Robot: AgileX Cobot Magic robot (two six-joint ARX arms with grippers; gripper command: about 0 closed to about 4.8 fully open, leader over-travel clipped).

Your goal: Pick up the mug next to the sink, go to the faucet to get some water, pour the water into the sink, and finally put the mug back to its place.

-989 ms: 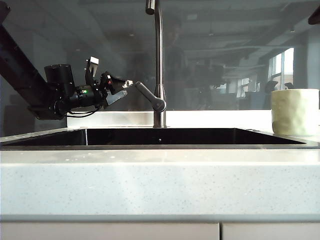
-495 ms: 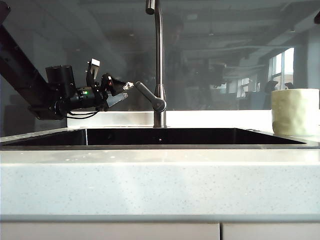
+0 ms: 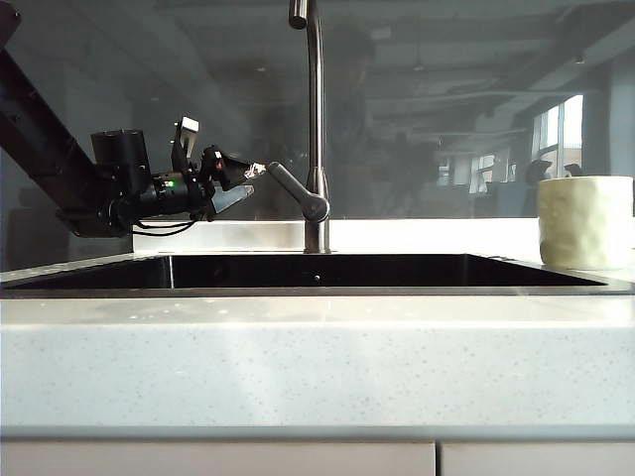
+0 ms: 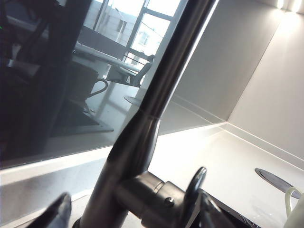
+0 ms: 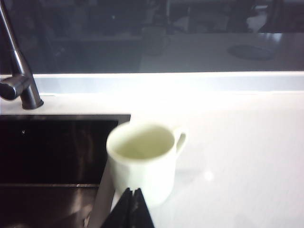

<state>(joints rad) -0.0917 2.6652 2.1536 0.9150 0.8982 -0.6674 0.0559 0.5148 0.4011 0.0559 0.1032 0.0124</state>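
Task stage: judged late, though the frames cannot prove it. The mug [image 5: 142,159] stands upright on the countertop [image 3: 317,367] beside the sink's [image 3: 317,291] right end, free of both grippers, so either the cycle is finished or it has not begun.
Mug contents: the inside looks pale and dry in the right wrist view, but blur leaves this uncertain.
Left gripper [image 4: 135,213]: jaws spread, the dark tips at the far end of the faucet's [image 3: 316,129] lever, away from its base; the lever handle [image 4: 192,194] lies between the tips, contact not clear.
Right gripper [image 5: 130,209]: tips pressed together, holding nothing; the mug sits just ahead of them, apart from them. This gripper is out of the exterior view.
Water: no stream shows at the spout and none is visible in the basin.
Left to do: if the mug is already back, probably only the left arm's retreat from the lever.
Surface: speckled white stone countertop, a thin steel rim around a dark glossy basin, a round dark disc [image 4: 278,180] set in the counter beyond the mug.
Room: a dark glass backsplash [image 3: 446,109] mirrors an office with bright windows.
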